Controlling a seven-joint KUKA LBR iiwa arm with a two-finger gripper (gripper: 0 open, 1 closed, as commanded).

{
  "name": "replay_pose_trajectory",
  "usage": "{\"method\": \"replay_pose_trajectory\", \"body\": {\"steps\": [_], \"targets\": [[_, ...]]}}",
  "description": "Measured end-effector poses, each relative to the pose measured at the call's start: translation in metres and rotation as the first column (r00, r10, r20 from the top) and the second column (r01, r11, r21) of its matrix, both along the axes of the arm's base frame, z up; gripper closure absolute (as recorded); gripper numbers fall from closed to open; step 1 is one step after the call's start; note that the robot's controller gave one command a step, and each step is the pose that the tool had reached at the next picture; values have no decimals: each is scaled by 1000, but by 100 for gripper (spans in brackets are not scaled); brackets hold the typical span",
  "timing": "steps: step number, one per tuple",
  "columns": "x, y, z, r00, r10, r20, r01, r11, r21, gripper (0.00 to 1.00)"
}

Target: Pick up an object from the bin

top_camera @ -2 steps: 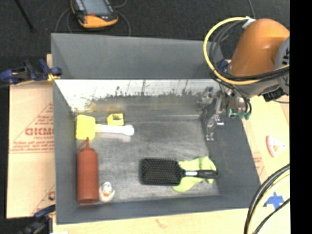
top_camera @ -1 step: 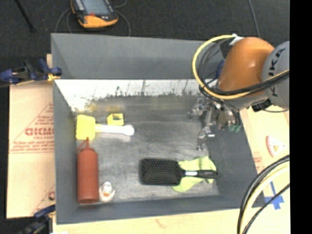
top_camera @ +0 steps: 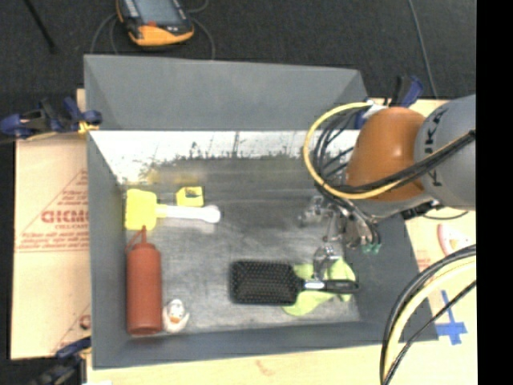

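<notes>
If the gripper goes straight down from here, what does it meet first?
Probably the handle of the black hairbrush, at the near right of the bin: the gripper points down over it. Its height above the handle is unclear.

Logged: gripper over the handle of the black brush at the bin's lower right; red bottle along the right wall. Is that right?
No. The camera view shows the red bottle along the left wall of the bin, not the right. The gripper is indeed over the handle of the black brush at lower right.
</notes>
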State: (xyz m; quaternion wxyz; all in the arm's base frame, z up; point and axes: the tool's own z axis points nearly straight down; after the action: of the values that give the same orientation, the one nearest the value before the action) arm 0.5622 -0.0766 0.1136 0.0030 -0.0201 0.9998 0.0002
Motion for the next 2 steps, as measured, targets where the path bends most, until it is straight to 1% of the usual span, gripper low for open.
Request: {"method": "replay_pose_trajectory", "body": {"steps": [1,2], "targets": [[-21,7,-15,998,68,-12,-68,998,-1,0],[-64,59,-32,977,212,-4,-212,977,-1,100]]}}
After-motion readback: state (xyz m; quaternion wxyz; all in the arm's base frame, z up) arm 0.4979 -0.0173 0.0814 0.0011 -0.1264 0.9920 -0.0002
